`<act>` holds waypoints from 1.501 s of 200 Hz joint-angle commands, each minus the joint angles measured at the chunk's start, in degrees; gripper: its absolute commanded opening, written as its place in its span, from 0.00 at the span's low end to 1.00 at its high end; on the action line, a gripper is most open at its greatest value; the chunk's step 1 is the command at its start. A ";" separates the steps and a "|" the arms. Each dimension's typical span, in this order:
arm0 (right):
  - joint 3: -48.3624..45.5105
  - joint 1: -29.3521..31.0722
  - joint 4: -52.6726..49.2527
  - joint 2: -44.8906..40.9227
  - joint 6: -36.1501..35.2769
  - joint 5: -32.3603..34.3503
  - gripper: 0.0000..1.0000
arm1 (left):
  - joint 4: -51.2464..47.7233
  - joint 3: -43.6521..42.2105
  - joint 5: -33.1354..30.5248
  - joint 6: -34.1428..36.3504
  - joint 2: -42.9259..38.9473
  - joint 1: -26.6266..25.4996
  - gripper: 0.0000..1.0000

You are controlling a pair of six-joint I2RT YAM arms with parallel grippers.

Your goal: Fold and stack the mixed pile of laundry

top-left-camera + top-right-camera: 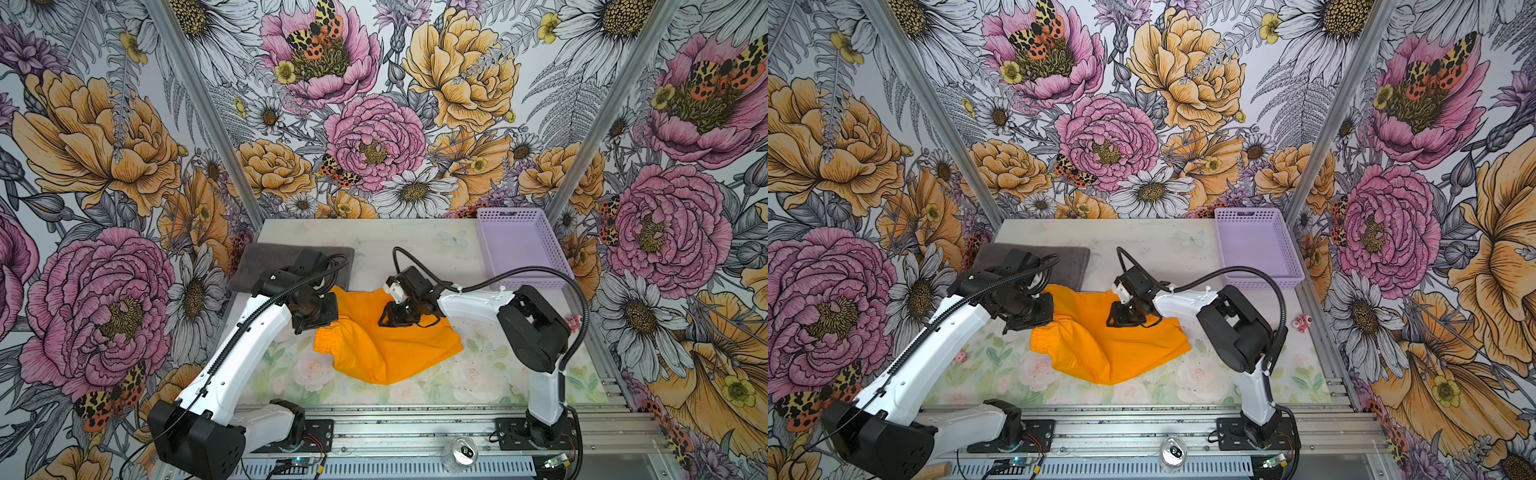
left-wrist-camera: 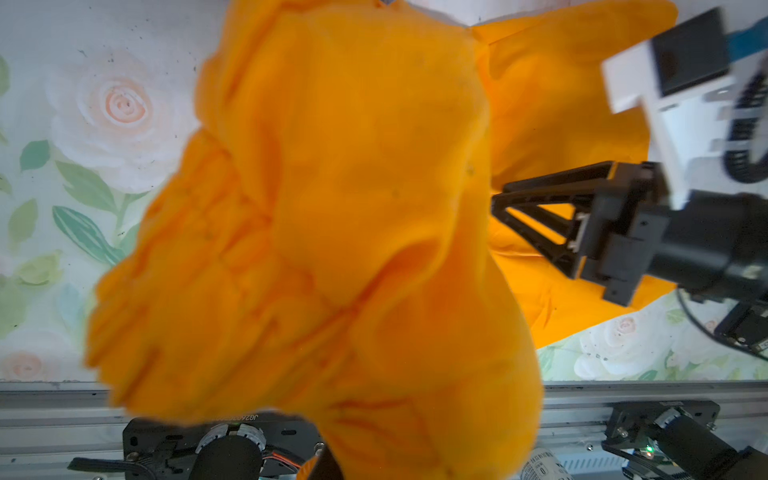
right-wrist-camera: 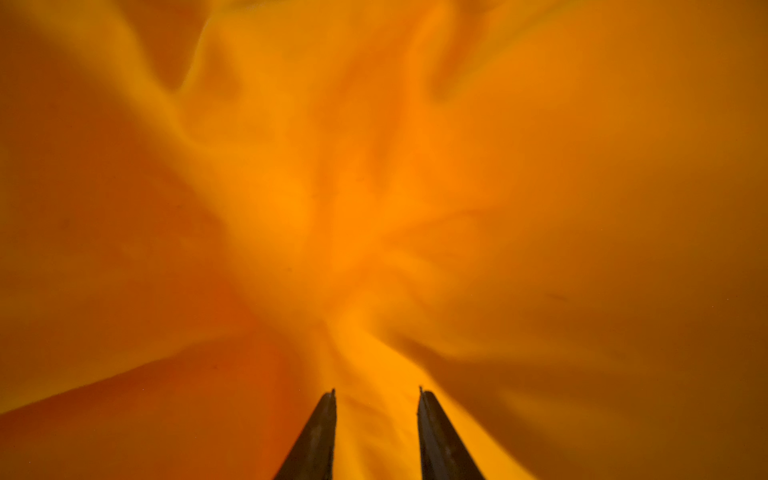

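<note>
Pressed right against the right wrist lens, the orange shorts (image 3: 374,187) fill our view. Their creases run together toward the right tool (image 3: 376,392), whose fingers stand a little apart with a ridge of cloth between them. We cannot tell whether that ridge is clamped or merely straddled. In both top views the shorts lie crumpled mid-tabletop (image 1: 415,249), one edge raised to the left tool (image 1: 332,305), which is closed on it with its fingers buried in fabric. The dark grey towel (image 1: 266,257) lies folded at the back left, partly under the left arm and just beside the shorts' far corner.

We judge the main risk to be a lopsided fold: if the right tool has no real hold, the cloth could slide out when the left one pulls, and bunch up more. The left arm, sweeping low, could also drag the towel open. The lavender basket (image 1: 511,214) at the back right holds nothing that we can see. The right arm's cable arcs across its near wall and might nudge it.
</note>
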 commanded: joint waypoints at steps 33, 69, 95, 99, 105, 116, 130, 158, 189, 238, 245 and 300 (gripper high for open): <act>-12.22 -7.72 -14.83 -15.38 -9.03 3.79 0.36 | 0.41 6.27 -0.09 -4.51 5.66 -7.04 0.00; -17.29 -7.81 -15.24 -19.07 -7.51 5.89 0.34 | 0.30 11.33 -0.07 -6.25 10.66 -11.58 0.00; -20.57 -8.17 -15.02 -19.35 -7.10 9.74 0.32 | 0.33 14.72 -0.03 -6.84 15.15 -14.69 0.00; -21.00 -8.10 -14.93 -19.13 -7.16 10.00 0.32 | 0.34 15.28 -0.01 -6.89 15.87 -15.07 0.00; -21.48 -8.17 -14.76 -19.03 -7.21 10.42 0.32 | 0.41 16.04 0.10 -7.05 16.91 -15.81 0.00; -22.51 -8.24 -14.16 -18.64 -7.21 11.13 0.31 | 0.44 17.59 0.04 -7.26 18.77 -17.10 0.00; -23.48 -8.33 -13.29 -18.31 -7.19 11.89 0.31 | 0.41 19.36 0.11 -7.55 21.05 -18.36 0.00; -24.91 -8.71 -11.52 -17.71 -6.73 11.96 0.32 | 0.33 23.42 0.45 -8.18 25.59 -20.79 0.00; -26.31 -9.13 -9.65 -17.63 -6.34 11.89 0.32 | 0.24 28.16 1.85 -9.08 30.29 -23.47 0.00; -28.07 -9.33 -6.88 -16.93 -5.67 11.08 0.32 | 0.33 34.09 2.83 -9.73 37.86 -25.69 0.00; -28.28 -9.40 -6.76 -16.97 -5.69 11.08 0.32 | 0.33 34.83 2.61 -9.82 38.63 -25.93 0.06; -28.69 -11.25 -11.13 -26.38 -4.58 12.35 0.39 | 0.41 42.39 0.04 -10.77 40.82 -26.89 0.80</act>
